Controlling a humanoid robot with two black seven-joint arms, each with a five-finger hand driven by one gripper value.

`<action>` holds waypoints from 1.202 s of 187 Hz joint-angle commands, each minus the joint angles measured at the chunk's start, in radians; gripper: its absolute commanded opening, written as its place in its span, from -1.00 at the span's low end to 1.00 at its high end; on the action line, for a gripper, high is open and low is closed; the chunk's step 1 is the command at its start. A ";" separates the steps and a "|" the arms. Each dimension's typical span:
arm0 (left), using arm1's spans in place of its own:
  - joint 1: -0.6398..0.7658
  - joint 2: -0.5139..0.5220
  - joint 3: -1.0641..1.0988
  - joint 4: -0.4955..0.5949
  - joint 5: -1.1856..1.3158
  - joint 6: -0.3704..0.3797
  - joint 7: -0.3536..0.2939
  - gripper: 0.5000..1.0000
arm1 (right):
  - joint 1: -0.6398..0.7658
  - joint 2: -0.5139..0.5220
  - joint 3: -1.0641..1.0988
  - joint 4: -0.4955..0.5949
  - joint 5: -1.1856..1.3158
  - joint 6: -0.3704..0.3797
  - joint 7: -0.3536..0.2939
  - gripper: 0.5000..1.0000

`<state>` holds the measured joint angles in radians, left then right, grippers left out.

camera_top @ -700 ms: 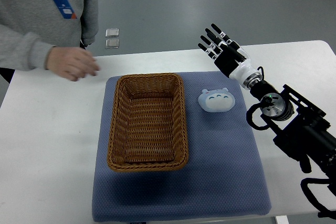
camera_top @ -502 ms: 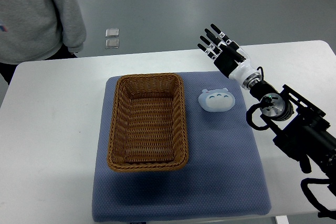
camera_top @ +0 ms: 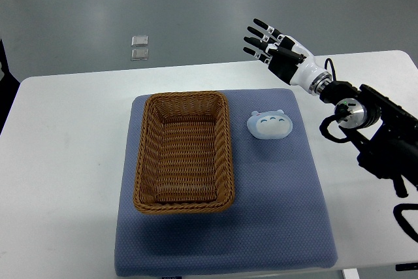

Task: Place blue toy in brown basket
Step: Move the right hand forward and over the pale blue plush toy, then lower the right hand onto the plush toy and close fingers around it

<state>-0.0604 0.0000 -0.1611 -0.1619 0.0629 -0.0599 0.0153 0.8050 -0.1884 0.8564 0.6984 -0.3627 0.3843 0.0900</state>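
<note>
One hand is at work, the right hand (camera_top: 277,49), black-fingered with a white wrist, hanging in the upper right of the frame over the far edge of the white worktop (camera_top: 62,161), fingers spread wide and holding nothing. The small pale blue plush toy with a little face (camera_top: 268,125) lies on the blue-grey padded mat (camera_top: 274,213) right of centre, just beside the right wall of the brown woven wicker basket (camera_top: 183,152) but not touching it. By my reckoning this is the reach, with no grasp made yet; next the hand must come down and toward the frame's centre, close around the toy, then lift it over the basket's rim. Nothing blocks that path. Two small clear square items (camera_top: 139,47) lie on the grey floor (camera_top: 196,11) beyond, close together.
</note>
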 commanded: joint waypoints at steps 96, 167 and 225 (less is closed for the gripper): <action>-0.004 0.000 0.002 -0.037 0.000 -0.001 0.000 1.00 | 0.661 -0.396 -1.007 0.454 -0.525 0.053 -0.236 0.64; -0.002 0.000 0.002 -0.036 0.000 -0.001 0.000 1.00 | 0.632 -0.359 -1.063 0.535 -0.472 -0.105 -0.283 0.63; -0.004 0.000 0.002 -0.031 0.000 -0.001 0.000 1.00 | 0.557 -0.330 -1.059 0.518 -0.470 -0.160 -0.283 0.63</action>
<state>-0.0641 0.0000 -0.1595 -0.1951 0.0628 -0.0614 0.0148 1.3826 -0.5252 -0.2055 1.2191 -0.8336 0.2269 -0.1935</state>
